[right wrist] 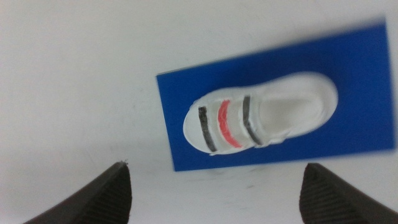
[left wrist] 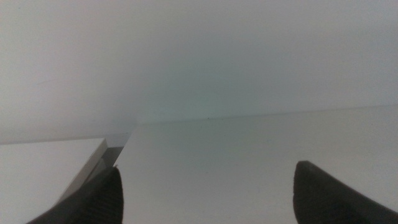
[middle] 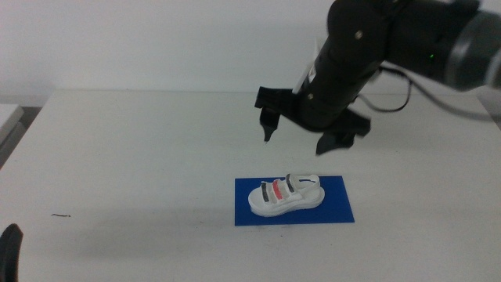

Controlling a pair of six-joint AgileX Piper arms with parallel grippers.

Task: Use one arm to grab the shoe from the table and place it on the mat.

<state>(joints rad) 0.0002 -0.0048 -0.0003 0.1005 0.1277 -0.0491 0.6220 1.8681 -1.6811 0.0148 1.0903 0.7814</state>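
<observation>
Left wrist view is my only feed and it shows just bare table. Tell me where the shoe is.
Observer: The shoe lies on the mat, sole down.
Operator: Report the right gripper.
Observer: The right gripper hangs above the mat, jaws open, holding nothing.
Operator: Confirm the shoe is fully on the mat.
Observer: In the right wrist view the whole shoe sits inside the mat's blue edges.
Operator: Give my arm's position.
Observer: The left gripper waits high above the near left corner of the table.
</observation>
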